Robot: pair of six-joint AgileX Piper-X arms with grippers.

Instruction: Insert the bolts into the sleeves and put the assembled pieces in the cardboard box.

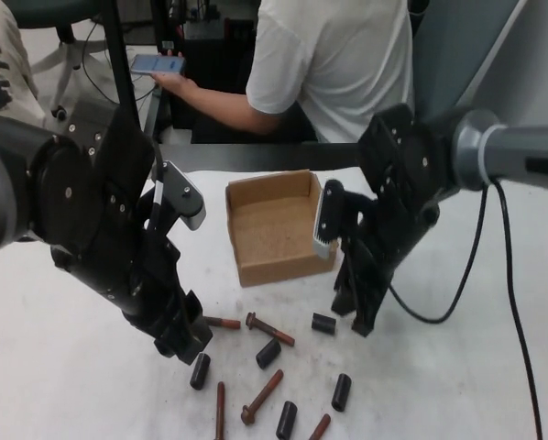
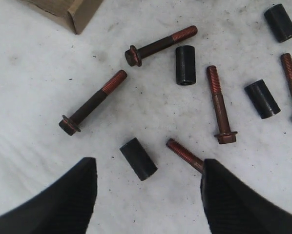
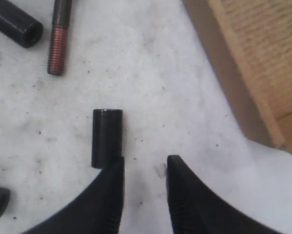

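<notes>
Picked up on the left first: found the left gripper (image 1: pixel 184 346) low over the bench (image 1: pixel 63 394), at nine o'clock of the scattered parts, spread wide and holding nothing. Saw a short black sleeve (image 2: pixel 138 158) lying flat between its fingers (image 2: pixel 63 195), touching neither, with a rusty bolt (image 2: pixel 184 153) tucked partly under one of them. Counted more bolts (image 1: pixel 261 396) and sleeves (image 1: pixel 268 353) loose across the middle, none yet joined. Placed the cardboard box (image 1: pixel 283 266) at twelve o'clock of the scatter, open side up. Moved right: caught the right gripper (image 3: pixel 145 163) at three o'clock of the pile, parted only a little, pinching nothing, with another sleeve (image 3: pixel 107 136) just beside one fingertip, contact hard to tell. Judged the pieces stiff, smooth, heavy for their bulk, liable to roll. Reckoned it best to pinch a sleeve across its round middle, both open ends left free, and a bolt on the plain shank near the head, thread kept clear.
</notes>
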